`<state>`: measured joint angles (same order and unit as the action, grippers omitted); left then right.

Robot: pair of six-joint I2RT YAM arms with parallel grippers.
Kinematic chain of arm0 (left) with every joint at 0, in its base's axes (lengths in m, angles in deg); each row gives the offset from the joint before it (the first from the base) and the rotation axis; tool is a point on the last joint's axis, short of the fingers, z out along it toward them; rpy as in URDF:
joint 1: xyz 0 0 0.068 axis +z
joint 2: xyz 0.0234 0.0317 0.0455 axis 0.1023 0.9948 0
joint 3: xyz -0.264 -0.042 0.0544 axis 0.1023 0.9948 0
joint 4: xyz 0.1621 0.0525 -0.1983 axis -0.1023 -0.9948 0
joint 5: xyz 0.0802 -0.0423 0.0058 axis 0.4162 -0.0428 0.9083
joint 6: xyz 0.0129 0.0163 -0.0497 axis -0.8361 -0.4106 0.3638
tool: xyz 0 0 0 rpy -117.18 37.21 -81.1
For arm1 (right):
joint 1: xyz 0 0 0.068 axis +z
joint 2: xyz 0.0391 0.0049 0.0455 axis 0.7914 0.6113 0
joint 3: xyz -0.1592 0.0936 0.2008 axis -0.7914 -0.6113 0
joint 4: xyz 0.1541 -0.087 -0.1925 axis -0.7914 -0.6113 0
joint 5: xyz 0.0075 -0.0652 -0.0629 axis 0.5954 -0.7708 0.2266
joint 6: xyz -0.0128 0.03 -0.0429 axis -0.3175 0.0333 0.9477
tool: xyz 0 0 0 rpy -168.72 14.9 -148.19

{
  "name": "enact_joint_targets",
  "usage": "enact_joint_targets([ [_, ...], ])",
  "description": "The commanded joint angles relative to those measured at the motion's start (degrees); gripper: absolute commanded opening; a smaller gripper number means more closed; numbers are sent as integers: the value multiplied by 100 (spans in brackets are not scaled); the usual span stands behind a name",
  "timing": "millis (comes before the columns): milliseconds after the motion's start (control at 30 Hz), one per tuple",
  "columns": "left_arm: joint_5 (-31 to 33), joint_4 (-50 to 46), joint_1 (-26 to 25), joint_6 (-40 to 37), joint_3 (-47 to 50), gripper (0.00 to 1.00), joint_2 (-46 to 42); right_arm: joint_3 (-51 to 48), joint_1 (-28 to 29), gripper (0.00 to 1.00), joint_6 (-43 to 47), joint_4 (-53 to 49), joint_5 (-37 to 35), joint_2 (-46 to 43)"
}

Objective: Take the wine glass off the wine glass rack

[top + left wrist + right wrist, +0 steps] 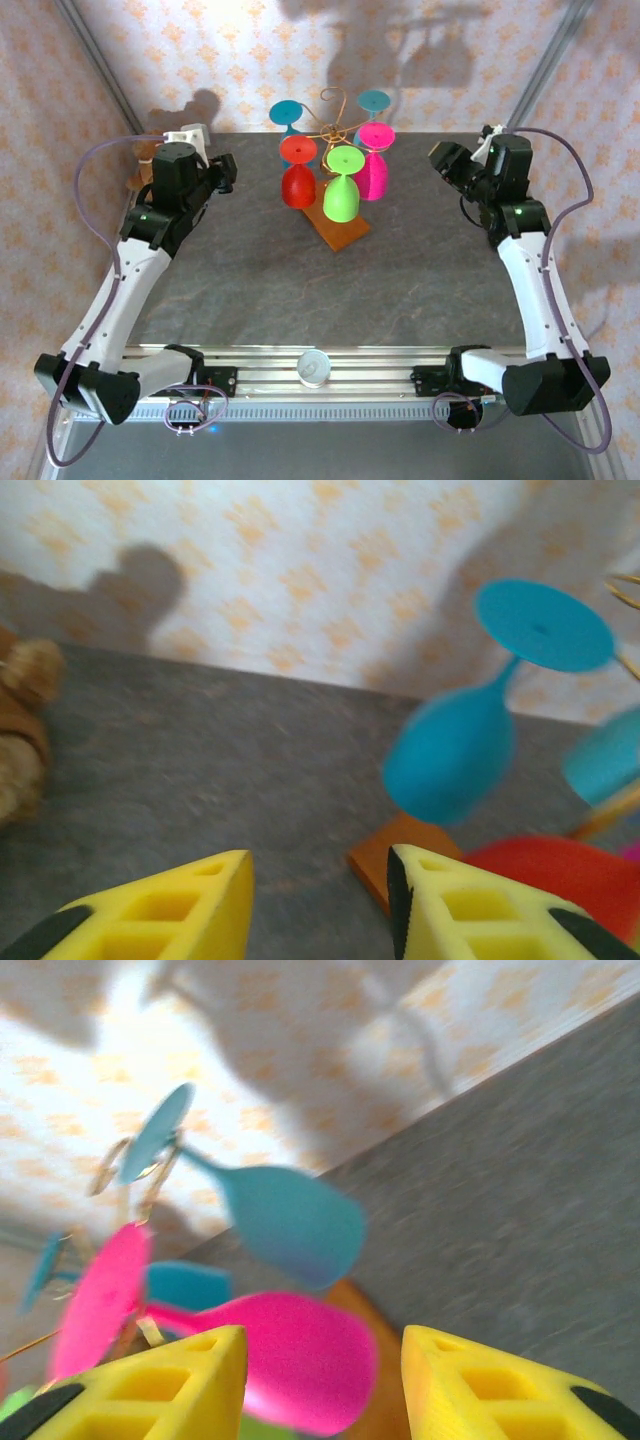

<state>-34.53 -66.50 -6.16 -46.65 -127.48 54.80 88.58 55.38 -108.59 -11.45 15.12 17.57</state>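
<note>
Patterned wallpaper backs a grey surface (pixel 300 290). On it stands the wine glass rack (pixel 345 232), with five glasses hanging upside down: two teal glasses (pixel 287 112), one red glass (pixel 298 185), one green glass (pixel 341 197) and one pink glass (pixel 372 175). The left claw (pixel 228 170) and right claw (pixel 445 160) are spread and hold nothing.

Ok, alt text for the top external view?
A gold wine glass rack stands far-centre on a grey table, holding a red glass, green glass, pink glass and two teal glasses upside down. The left gripper and right gripper flank it, touching nothing.
</note>
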Motion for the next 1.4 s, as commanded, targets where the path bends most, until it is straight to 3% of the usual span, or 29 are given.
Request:
enact_joint_targets([
  [0, -962, -914, -101, 320, -335, 39, -7, 374, 228, 48, -774, -373, 1265, -85],
  [200, -1435, -782, -229, 576, -535, 42, -139, 711, 852, 52, -1463, 243, 1817, 280],
  [333, -1729, -724, -256, 660, -638, 45, -122, 645, 1052, 52, -1591, 429, 1719, 396],
  [533, -1713, -445, -261, 802, -533, 46, -122, 428, 1370, 40, -1784, 777, 1718, 694],
  [1367, -1434, -360, -257, 713, -383, 46, -192, 247, 1667, 34, -2033, 1071, 1646, 929],
])
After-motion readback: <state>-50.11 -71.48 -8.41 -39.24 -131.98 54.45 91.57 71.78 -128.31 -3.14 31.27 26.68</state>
